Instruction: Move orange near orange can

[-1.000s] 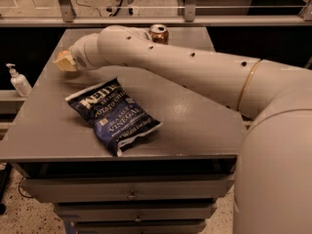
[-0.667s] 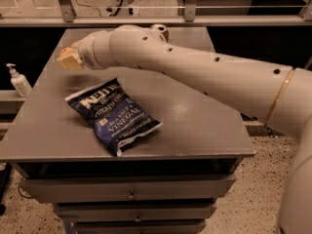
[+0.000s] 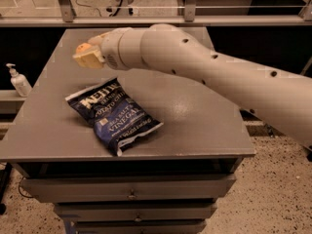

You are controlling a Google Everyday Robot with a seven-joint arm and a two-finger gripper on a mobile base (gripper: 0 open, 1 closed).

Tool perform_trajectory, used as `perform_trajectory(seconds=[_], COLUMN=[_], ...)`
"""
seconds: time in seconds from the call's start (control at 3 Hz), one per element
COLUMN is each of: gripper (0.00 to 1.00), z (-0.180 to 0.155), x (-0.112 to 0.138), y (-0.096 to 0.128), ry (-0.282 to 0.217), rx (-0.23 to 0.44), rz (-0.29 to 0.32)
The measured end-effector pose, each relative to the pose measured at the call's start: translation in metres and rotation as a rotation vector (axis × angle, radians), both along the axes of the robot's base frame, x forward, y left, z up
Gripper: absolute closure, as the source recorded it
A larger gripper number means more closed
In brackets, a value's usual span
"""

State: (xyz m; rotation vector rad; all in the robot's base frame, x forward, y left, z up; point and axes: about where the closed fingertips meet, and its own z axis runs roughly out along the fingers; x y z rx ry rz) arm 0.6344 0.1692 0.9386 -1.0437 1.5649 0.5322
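My gripper (image 3: pixel 84 55) hangs over the far left part of the grey table (image 3: pixel 204 130), at the end of the big white arm (image 3: pixel 204 67) that reaches in from the right. Its pale yellow fingers (image 3: pixel 90 61) are shut on the orange (image 3: pixel 84 47), of which only a small orange patch shows at the top. The gripper holds it above the table top. The orange can is hidden behind the arm at the back of the table.
A dark blue bag of salt and vinegar chips (image 3: pixel 114 115) lies on the front left of the table. A white pump bottle (image 3: pixel 18 81) stands on a lower ledge to the left. Drawers (image 3: pixel 131 194) sit under the table; a metal rail (image 3: pixel 195 19) runs behind it.
My gripper has moved right and up with the orange. The arm now covers the orange can, which showed at the back edge a second ago.
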Motion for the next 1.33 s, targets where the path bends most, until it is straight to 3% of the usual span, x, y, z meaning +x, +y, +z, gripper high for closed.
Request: perform_trajectory(seconds=[0.33,0.67,1.0,1.33], gripper=[1.0,1.0,1.0,1.0], z=[-0.001,0.001,0.013,0.02], x=[0.001,0.005,0.006,0.003], y=[-0.001,-0.037,-0.107,-0.16], ry=[0.002,0.014,0.015,0.016], rx=[-0.001,-0.003,-0.006,-0.012], rz=[-0.002,-0.07,-0.19,-0.289])
